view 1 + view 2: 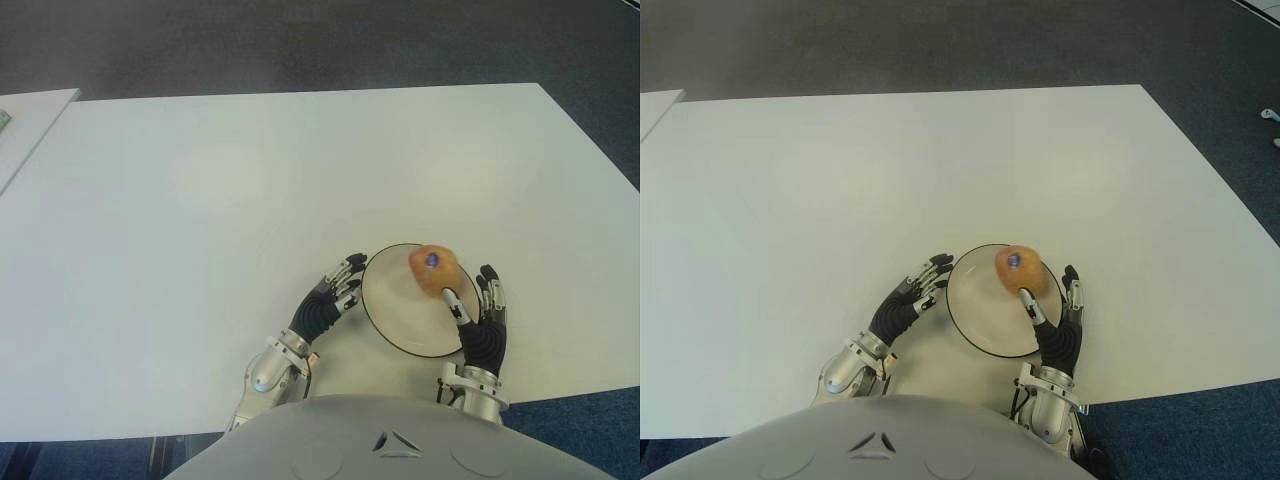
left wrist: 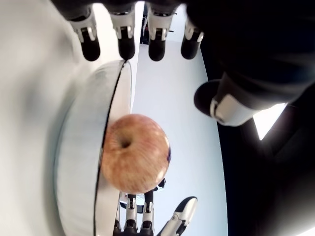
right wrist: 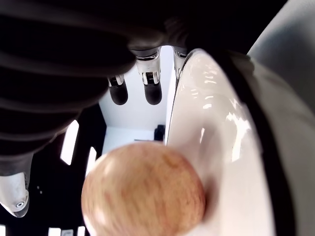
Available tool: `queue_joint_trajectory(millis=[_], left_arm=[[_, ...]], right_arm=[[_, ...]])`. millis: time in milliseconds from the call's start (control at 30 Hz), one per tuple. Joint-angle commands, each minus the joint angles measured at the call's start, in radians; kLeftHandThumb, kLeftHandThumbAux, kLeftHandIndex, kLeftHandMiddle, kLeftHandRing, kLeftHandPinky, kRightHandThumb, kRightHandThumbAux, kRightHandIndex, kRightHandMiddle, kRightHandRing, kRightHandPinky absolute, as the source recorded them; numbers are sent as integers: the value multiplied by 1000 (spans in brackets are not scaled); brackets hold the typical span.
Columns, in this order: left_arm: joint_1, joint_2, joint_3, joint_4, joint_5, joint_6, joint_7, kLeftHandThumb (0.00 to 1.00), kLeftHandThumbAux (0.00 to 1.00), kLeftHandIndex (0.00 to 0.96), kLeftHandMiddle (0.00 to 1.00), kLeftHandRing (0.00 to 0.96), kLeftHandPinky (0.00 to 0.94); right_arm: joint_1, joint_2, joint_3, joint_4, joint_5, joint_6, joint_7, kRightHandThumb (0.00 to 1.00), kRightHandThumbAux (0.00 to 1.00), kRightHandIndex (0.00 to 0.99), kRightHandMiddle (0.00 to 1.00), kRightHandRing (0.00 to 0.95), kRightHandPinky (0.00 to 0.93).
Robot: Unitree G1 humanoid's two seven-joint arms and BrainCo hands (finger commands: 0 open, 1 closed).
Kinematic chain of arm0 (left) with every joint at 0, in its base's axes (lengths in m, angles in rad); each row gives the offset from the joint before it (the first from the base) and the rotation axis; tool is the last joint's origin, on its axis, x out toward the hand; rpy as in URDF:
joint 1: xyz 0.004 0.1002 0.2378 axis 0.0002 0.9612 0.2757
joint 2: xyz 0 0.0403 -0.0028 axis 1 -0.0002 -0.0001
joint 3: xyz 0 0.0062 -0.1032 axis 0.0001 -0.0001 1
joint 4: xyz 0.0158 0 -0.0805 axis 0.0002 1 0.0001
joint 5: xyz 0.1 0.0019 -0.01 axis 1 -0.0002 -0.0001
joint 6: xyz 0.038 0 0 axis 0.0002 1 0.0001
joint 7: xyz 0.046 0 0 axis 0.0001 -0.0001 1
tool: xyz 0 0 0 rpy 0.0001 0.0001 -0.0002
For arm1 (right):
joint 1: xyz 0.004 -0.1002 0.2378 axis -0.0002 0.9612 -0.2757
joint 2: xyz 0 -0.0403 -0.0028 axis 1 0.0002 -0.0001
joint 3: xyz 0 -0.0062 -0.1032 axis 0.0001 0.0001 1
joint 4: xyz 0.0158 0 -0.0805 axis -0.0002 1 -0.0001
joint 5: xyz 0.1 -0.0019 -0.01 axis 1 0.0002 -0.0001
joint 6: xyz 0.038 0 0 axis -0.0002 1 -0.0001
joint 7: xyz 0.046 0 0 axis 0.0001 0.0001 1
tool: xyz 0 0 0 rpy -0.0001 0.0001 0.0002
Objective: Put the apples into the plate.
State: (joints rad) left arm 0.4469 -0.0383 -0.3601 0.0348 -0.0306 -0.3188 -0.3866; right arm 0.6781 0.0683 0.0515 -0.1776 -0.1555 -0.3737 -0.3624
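One reddish-yellow apple (image 1: 433, 268) lying in the far right part of a round white black-rimmed plate (image 1: 395, 305) on the white bench (image 1: 200, 200) (left robot hand (image 1: 338, 290) and right robot hand (image 1: 482, 318) flank the plate, fingers extended, both grasping nothing).

Big white rectangular tabletop (image 1: 250, 200) fills most of frame, centre to both sides. Dark grey carpet floor (image 1: 300, 45) across top & at lower right. 2nd white table edge (image 1: 25, 125) at upper left, w/ gap between.

Left robot hand (image 1: 335, 292) and right robot hand (image 1: 485, 325) seemingly open-fingered.
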Motion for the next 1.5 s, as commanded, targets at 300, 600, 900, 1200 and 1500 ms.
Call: queue_joint_trajectory(millis=[300, 600, 900, 1200, 1500], left_arm=[[17, 5, -49, -34, 13, 51, 48, 1, 582, 0, 0, 0, 0], [13, 11, -56, -31, 8, 31, 69, 0, 549, 0, 0, 0, 0], [7, 10, -51, 1, 7, -8, 81, 0, 538, 0, 0, 0, 0], [4, 13, -63, 18, 15, -22, 94, 0, 534, 0, 0, 0, 0], [-18, -8, -22, 44, -19, 1, 121, 0, 542, 0, 0, 0, 0]], right_arm=[[58, 37, -2, -21, 21, 45, 5, 51, 568, 0, 49, 22, 5], [67, 39, -2, -29, 37, 53, 8, 37, 571, 0, 58, 30, 2], [76, 33, -9, -35, 35, 54, 6, 21, 584, 0, 65, 34, 0], [82, 28, -16, -41, 42, 58, 16, 11, 570, 0, 66, 36, 3], [93, 28, -21, -57, 53, 70, 31, 15, 565, 0, 74, 42, 14]])
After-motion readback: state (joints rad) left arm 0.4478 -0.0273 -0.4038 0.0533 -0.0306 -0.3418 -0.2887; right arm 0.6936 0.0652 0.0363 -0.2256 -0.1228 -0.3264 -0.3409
